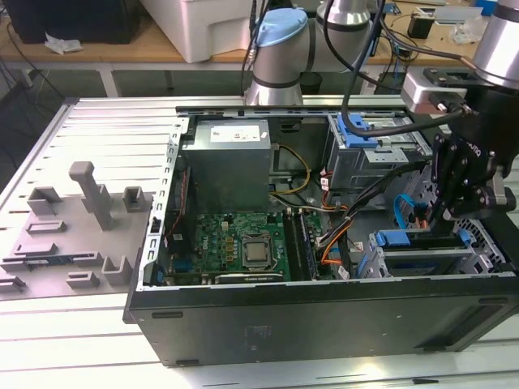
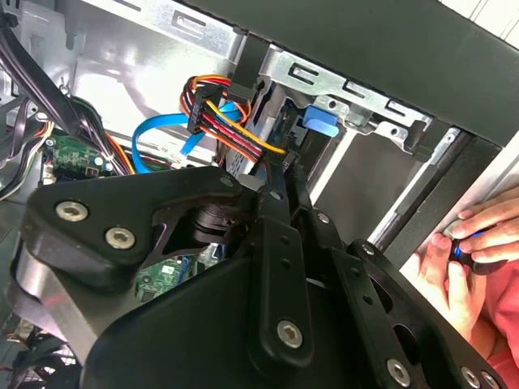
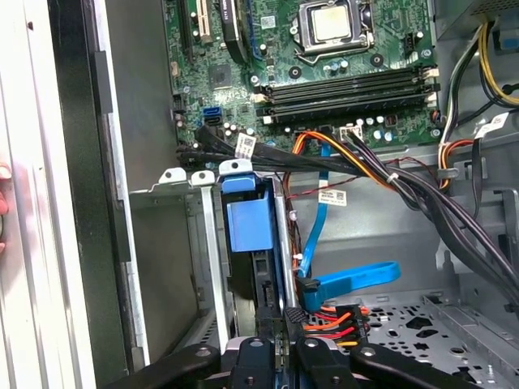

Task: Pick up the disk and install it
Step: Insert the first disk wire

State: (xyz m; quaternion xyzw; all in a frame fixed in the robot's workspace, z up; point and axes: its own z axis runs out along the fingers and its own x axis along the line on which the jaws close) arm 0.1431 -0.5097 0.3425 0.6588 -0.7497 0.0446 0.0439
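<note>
Gripping disk's power connector, end effector (image 1: 442,212) is hanging over drive cage (image 1: 422,251) at 4 o'clock of motherboard (image 1: 239,243) inside computer case (image 1: 324,324); disk is sitting upright in cage slot.

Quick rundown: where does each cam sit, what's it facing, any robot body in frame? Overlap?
Exterior view: off the arm, above the open PC case, looking down into it; the arm and tool hang over the drive cage at the exterior view's right.
First wrist view: on the wrist, looking past the tool into the cage and at the motherboard.
Second wrist view: on the wrist, behind the tool's linkage, facing the cage; a person's hand rests outside the case.
Shared: both wrist views show the blue carrier tab in the cage.
</note>
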